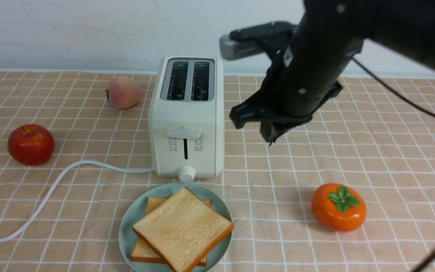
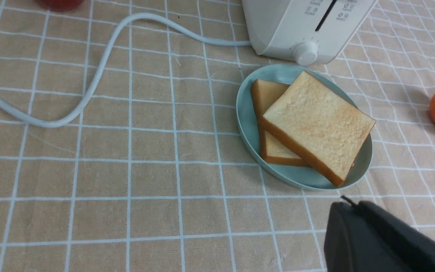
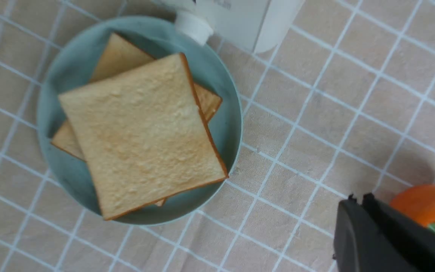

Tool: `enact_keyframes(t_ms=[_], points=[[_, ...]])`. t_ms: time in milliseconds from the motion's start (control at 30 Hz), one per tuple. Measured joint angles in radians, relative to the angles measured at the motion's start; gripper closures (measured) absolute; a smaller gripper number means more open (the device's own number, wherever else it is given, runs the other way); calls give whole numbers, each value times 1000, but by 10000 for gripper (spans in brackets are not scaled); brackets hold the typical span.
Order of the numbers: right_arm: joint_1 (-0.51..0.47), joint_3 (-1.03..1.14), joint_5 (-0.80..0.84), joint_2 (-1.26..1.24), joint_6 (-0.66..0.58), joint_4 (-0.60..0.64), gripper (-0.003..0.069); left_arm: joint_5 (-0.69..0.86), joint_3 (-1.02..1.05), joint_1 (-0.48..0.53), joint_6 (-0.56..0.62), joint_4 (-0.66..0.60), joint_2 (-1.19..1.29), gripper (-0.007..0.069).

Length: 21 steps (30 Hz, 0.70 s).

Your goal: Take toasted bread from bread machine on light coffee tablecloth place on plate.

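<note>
Two square golden-tan toast slices with orange-brown crusts (image 1: pixel 183 228) lie on the round pale mint-green plate (image 1: pixel 126 234), upper slice turned askew over the lower. Cream-white boxy toaster (image 1: pixel 187 151), both slots bare, just beyond the plate at 12 o'clock. Light peach-tan cloth with thin white grid (image 1: pixel 89 211) beneath all. From the plate: round shiny red apple (image 1: pixel 31 144) at 10 o'clock; glossy orange persimmon with green leaves (image 1: pixel 339 207) at 3 o'clock. Black right gripper (image 3: pixel 361 200) above the cloth, pincer tips together, empty. Black left gripper (image 2: pixel 353 202): tips together, nothing held.
</note>
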Motion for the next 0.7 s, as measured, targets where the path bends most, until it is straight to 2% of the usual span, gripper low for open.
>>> enact_keyframes(t_ms=[200, 400, 533, 567, 700], points=[[0, 131, -74, -275, 43, -53, 678, -3, 0, 0, -3, -3, 0, 638], [0, 491, -282, -654, 172, -215, 676, -25, 0, 0, -3, -3, 0, 638], [0, 730, -425, -837, 238, -272, 676, -25, 0, 0, -3, -3, 0, 638], [0, 882, -517, -941, 278, -293, 675, -25, 0, 0, -3, -3, 0, 638], [0, 1114, -717, -1122, 333, -354, 673, -25, 0, 0, -3, -3, 0, 638]])
